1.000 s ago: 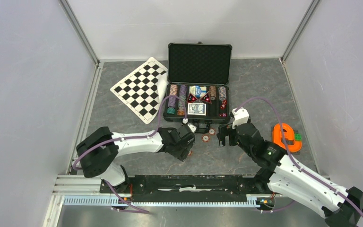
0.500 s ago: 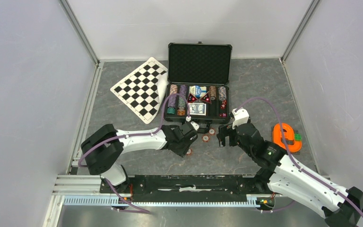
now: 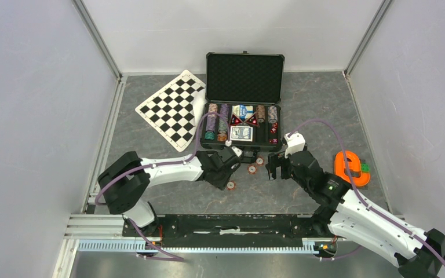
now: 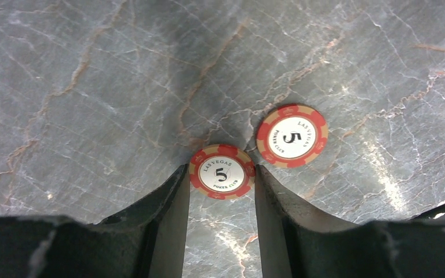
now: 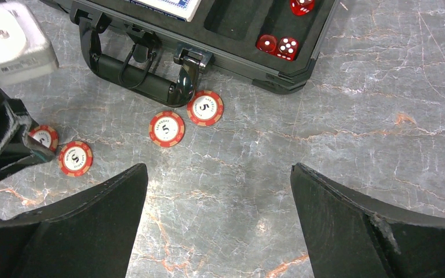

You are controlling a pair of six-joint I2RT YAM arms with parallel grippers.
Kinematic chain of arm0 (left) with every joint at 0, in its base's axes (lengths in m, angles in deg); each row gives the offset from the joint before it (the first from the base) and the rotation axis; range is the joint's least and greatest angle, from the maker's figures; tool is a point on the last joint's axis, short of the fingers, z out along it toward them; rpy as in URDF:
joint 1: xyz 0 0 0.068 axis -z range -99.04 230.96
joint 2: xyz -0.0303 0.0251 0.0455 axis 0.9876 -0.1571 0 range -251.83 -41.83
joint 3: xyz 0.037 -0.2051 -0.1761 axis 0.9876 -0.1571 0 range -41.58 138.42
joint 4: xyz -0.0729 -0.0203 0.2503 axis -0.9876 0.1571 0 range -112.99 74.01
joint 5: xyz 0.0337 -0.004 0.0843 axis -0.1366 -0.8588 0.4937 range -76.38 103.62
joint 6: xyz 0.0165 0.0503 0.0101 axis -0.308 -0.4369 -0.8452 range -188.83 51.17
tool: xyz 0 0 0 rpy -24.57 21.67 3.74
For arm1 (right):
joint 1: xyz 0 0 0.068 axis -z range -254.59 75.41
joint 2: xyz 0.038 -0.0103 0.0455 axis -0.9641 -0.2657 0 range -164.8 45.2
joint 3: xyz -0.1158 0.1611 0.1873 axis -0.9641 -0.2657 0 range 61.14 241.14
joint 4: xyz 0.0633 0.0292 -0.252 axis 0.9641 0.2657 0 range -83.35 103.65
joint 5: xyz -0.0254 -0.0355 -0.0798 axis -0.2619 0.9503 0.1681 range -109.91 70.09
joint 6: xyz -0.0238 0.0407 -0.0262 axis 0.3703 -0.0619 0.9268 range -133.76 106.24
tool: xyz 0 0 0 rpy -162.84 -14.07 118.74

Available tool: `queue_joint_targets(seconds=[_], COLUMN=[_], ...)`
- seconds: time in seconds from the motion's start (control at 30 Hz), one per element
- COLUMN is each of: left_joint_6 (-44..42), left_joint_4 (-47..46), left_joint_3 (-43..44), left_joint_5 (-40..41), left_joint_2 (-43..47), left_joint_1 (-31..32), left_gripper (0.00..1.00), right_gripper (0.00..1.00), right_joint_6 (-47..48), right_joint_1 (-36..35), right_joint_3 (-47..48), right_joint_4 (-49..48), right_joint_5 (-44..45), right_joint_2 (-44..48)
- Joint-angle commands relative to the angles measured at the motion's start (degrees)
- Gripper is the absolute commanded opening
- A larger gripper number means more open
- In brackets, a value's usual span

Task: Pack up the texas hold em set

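"Which way is the case lying?"

"The black case (image 3: 244, 78) sits at the far middle of the table (image 3: 301, 197). Its long axis runs left to right, the lid stands open at the far side, and the handle (image 5: 150, 87) points back toward the arms."

"How many pieces are loose?"

"Four, all red and tan, lying flat in front of the handle. The chip by the handle (image 5: 205, 108) is just beside the handle's right end, and the next chip (image 5: 166, 128) is near it. Further left are the clamped chip (image 4: 221, 172) and the free chip (image 4: 292, 138), just beside each other, both face up and reading 5."

"Clamped by what?"

"The left gripper (image 4: 221, 171). Its two fingers press against opposite sides of that chip's rim, and the chip rests on the table. The right gripper (image 5: 218, 168) hangs with its jaws spread wide and nothing between them, over bare table to the right of the chips."

"What's inside the case?"

"I count at least four red dice (image 5: 266, 43) in a right-hand compartment and two card decks (image 3: 242, 133) in the middle. Rows of chips stand on edge in the slots — too small to count."

"Anything else?"

"One checkered board (image 3: 172, 110) lies left of the case, turned cornerwise, and one orange object (image 3: 350, 168) lies well to the right."
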Motion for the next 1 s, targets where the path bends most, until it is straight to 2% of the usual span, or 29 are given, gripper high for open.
queue_joint_targets(seconds=[0.0,0.33,0.53,0.73,0.97], left_joint_6=[0.99,1.21,-0.78,-4.15,-6.13], left_joint_4=[0.92,2.31,2.74,2.21,1.42], left_joint_3=[2.25,4.63,9.33,15.99,23.04], left_joint_5=[-0.11,0.48,1.23,0.08,-0.46], left_joint_2=[3.29,5.94,5.86,2.25,-3.35], left_joint_1=[-1.68,-4.83,-9.75,-15.14,-18.33], left_gripper=[0.40,0.38,0.38,0.37,0.37], right_gripper=[0.99,0.99,0.99,0.99,0.99], right_joint_6=[-0.52,-0.42,0.16,0.34,1.01], right_joint_1=[0.15,0.14,0.16,0.12,0.14], right_joint_3=[0.53,0.75,2.04,2.31,3.13], right_joint_4=[-0.91,-1.13,-0.83,-0.75,-0.19], right_joint_5=[-0.14,-0.88,-0.75,-0.64,0.20], right_joint_2=[0.48,0.13,-0.49,-0.41,-0.64])
